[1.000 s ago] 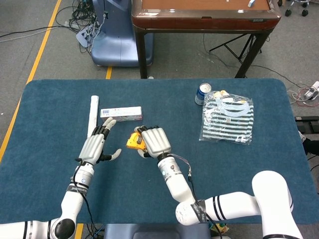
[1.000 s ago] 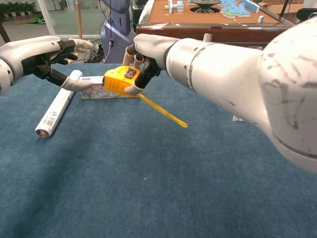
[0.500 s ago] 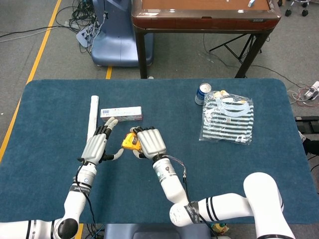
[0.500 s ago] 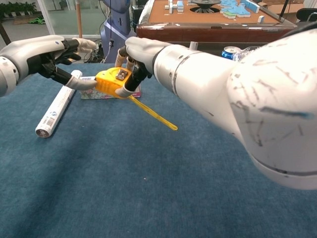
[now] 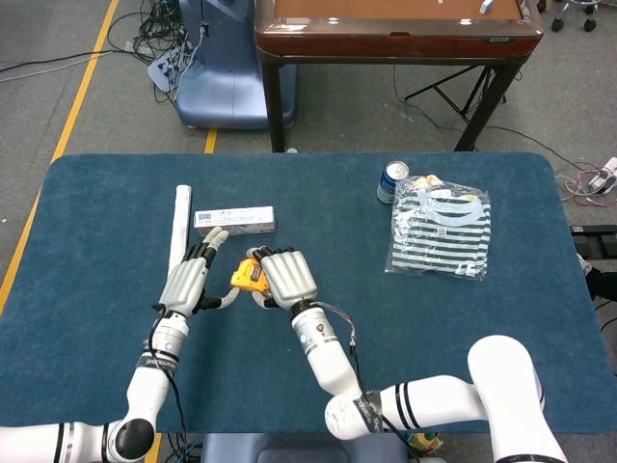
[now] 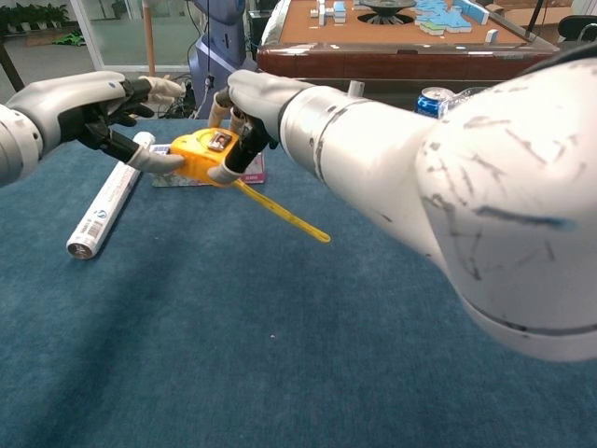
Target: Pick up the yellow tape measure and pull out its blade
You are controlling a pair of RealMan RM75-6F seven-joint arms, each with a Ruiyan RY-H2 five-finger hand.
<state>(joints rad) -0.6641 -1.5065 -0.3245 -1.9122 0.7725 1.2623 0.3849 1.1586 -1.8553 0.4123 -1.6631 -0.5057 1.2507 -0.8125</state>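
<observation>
Gripping yellow tape measure (image 6: 203, 154), right hand (image 6: 244, 101) raised, left hand (image 6: 89, 107) fingers spread, empty

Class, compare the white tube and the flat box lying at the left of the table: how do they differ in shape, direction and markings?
The white tube is long, thin and round; the flat box is shorter and rectangular. In the head view the tube runs away from the robot, while the box lies crosswise. The box has a patterned face; the tube is plain white with a small label. Both lie flat on the blue table, untouched by either hand.
</observation>
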